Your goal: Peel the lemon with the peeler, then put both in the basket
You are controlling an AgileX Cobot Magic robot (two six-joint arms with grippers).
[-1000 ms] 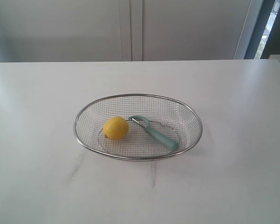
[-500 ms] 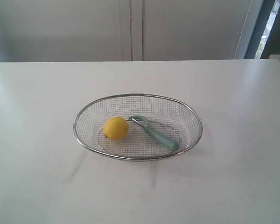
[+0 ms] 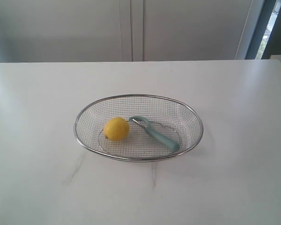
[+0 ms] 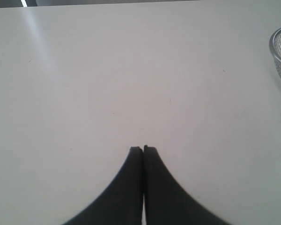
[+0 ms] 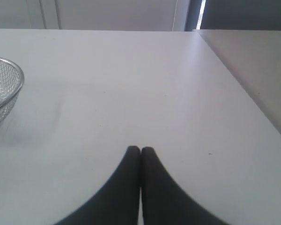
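Lemon (image 3: 116, 129) lies inside the basket (image 3: 80, 140), in the left half of its mesh floor, a little below the centre of the exterior frame. Its visible skin is smooth and evenly yellow. Just right of it lies the peeler (image 3: 157, 134), also inside the basket. The curved head is close beside the lemon, and I cannot tell whether the 2 touch. The pale teal handle runs toward the lower right, and its end rests near the basket's right wall.

The basket stands on the white table (image 3: 37, 117), around the middle of the exterior frame, with bare tabletop on every side of it. Pale cabinet panels fill the upper part of the frame, and a dark vertical strip runs down the upper right corner.

Neither arm appears in the exterior view. In the left wrist view, the left gripper (image 4: 143, 149) has its 2 dark fingers pressed together with nothing between them, over bare table. A piece of the basket's rim (image 4: 277, 52) shows at the picture's edge, well apart from the fingertips. In the right wrist view, the right gripper (image 5: 140, 149) is likewise closed and holds nothing. It is over bare table, with part of the basket (image 5: 11, 89) at the picture's edge, well away from it.
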